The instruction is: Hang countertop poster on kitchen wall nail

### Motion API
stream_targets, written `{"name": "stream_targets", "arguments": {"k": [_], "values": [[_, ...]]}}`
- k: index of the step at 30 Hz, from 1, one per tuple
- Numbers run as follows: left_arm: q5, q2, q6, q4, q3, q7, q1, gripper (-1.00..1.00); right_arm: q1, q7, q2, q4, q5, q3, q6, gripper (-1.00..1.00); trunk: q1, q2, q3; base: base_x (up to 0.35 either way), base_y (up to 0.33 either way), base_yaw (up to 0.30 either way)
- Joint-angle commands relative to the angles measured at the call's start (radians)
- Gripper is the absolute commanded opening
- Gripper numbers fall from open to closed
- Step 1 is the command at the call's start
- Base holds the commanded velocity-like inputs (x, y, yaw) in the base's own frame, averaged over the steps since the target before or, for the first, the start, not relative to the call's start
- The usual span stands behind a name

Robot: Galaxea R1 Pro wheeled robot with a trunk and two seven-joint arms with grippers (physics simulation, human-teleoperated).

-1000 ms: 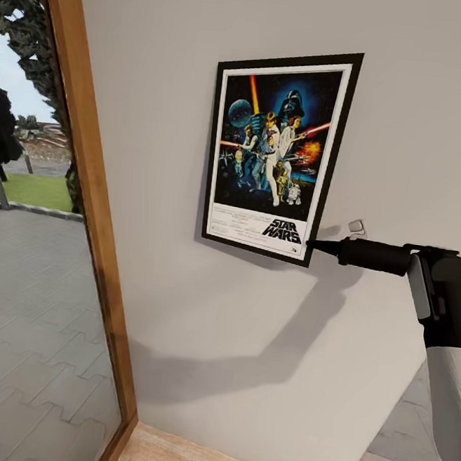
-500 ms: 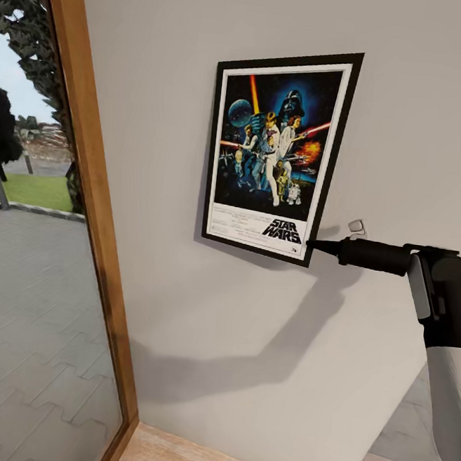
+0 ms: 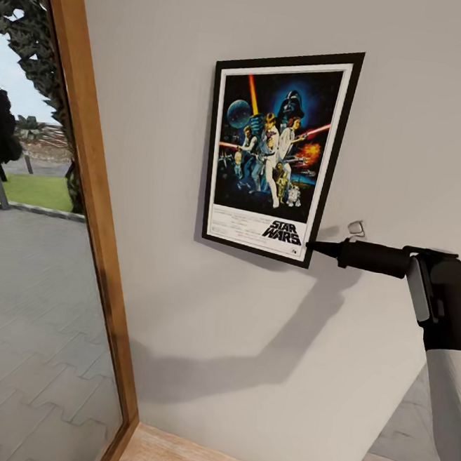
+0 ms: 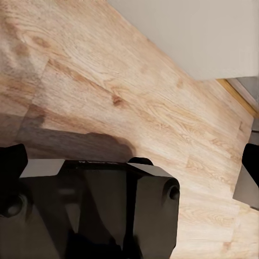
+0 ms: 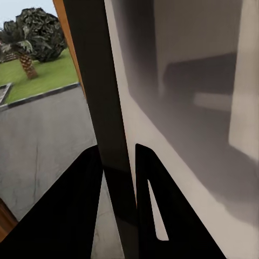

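Note:
The poster (image 3: pixel 277 150), black-framed with "STAR WARS" lettering at the bottom, is held just off the white wall (image 3: pixel 426 101), slightly tilted. My right gripper (image 3: pixel 310 244) is shut on its lower right corner. In the right wrist view the gripper (image 5: pixel 117 152) has one black finger on each side of the poster's dark frame edge (image 5: pixel 110 97). A small grey nail-like fitting (image 3: pixel 356 227) sticks out of the wall just right of that corner. My left gripper (image 4: pixel 132 155) hangs open over the wooden floor (image 4: pixel 135 81), holding nothing. The kitchen countertop is out of view.
A tall window with a wooden frame (image 3: pixel 88 174) stands left of the poster, with paving and lawn outside. The wooden floor (image 3: pixel 187 459) meets the wall below. A second glazed opening (image 3: pixel 408 431) lies at lower right, behind my right arm.
Almost nothing: the poster's left edge has crept a touch to the left, and my right gripper stays shut on the lower right corner.

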Motion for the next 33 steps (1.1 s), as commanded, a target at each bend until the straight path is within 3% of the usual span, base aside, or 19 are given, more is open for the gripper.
{"name": "stream_targets", "arguments": {"k": [1,33], "values": [[0.011,0.000,0.010,-0.001,-0.005,-0.003,0.000,1.00,0.000,0.002,0.000,0.001,-0.005,0.000,0.007,-1.00,0.000,-0.001,0.000,0.000,0.000,0.000],[0.011,0.000,0.010,-0.001,-0.005,-0.003,0.000,1.00,0.001,0.002,0.000,0.022,-0.004,0.000,0.002,-1.00,0.000,-0.001,0.000,0.000,0.000,0.000]]}}
